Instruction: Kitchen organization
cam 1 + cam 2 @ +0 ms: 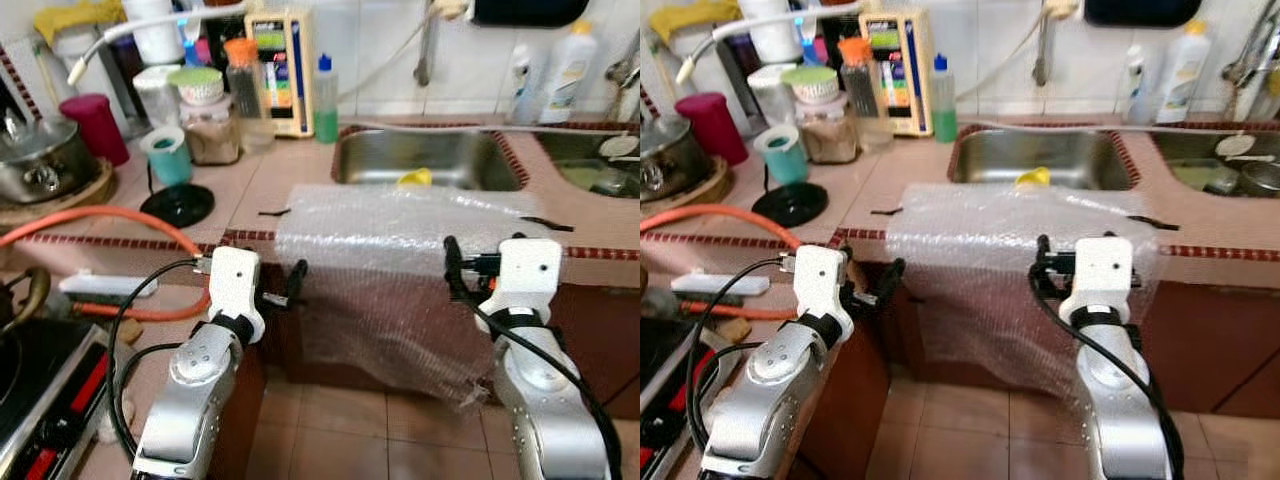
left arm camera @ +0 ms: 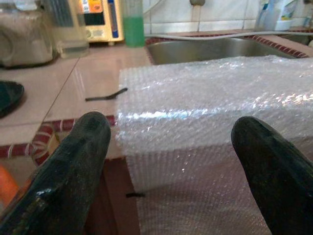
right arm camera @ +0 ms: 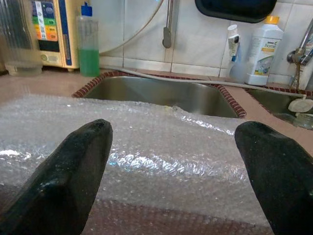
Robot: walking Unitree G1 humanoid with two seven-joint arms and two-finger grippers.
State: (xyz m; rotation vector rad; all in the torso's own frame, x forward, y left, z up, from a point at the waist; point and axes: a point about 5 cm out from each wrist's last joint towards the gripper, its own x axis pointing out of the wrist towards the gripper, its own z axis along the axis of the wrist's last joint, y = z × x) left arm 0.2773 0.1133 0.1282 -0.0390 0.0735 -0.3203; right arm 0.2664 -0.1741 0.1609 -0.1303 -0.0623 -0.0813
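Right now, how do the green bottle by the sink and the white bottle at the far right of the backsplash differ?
The green bottle is slim and see-through, showing green liquid, with a blue cap; the white bottle is broader, opaque, with an orange cap. The green bottle stands left of the sink, beside a yellowish appliance; the white bottle stands to the sink's right. Both are upright against the tiled wall.
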